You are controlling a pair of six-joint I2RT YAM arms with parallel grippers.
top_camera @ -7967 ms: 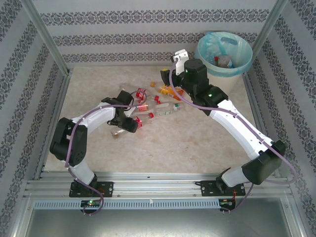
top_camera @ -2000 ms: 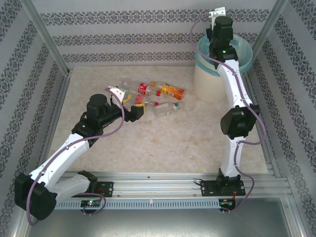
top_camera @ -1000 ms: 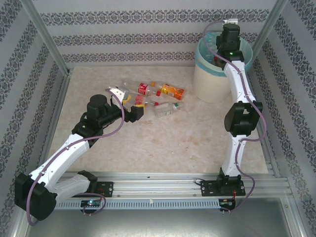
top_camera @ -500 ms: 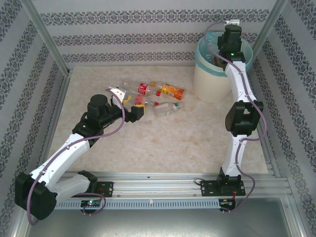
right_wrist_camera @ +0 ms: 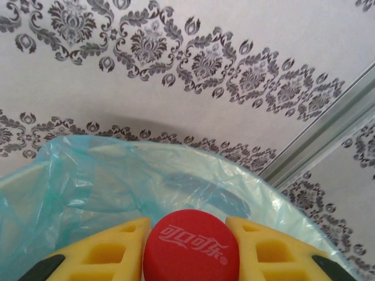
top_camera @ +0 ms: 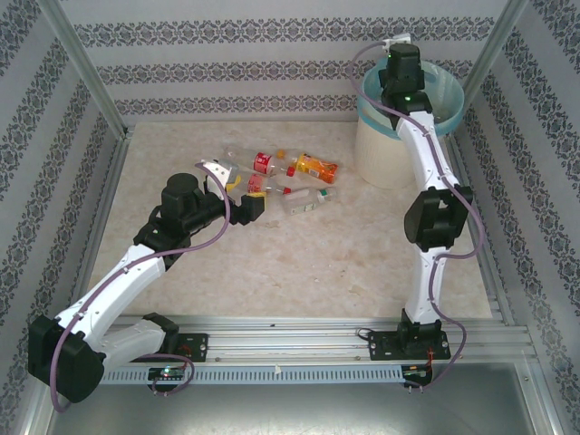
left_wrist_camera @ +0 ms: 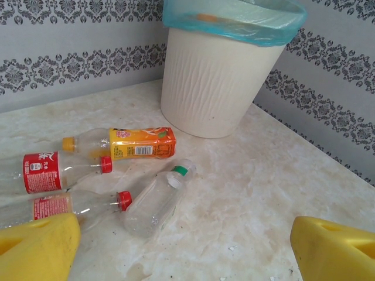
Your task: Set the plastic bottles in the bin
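Over the bag-lined bin (top_camera: 381, 154) at 1 o'clock on the table (top_camera: 299, 263), the right gripper (right_wrist_camera: 190, 249) pinches a red cap (right_wrist_camera: 191, 240) bearing white Chinese Coca-Cola script, while the left gripper (left_wrist_camera: 184, 249), fingers spread wide, has an orange-labelled bottle (left_wrist_camera: 140, 143) and a red-labelled bottle (left_wrist_camera: 41, 171) lying at its 10 o'clock.

- Counter (top_camera: 299, 272): you find the plastic bottles (top_camera: 281, 179) lying on their sides in one loose cluster at the far middle.
- Bin (top_camera: 385, 159): it stands on the counter in the far right corner, to the right of the cluster and apart from it.
- Left end effector (top_camera: 246, 188): it sits at the cluster's near-left edge, with the bottles ahead of it and the bin beyond them.
- Right end effector (right_wrist_camera: 188, 225): it hangs above the bin's mouth with a capped bottle (right_wrist_camera: 190, 249) between its fingers and the bag (right_wrist_camera: 88, 175) below and behind.
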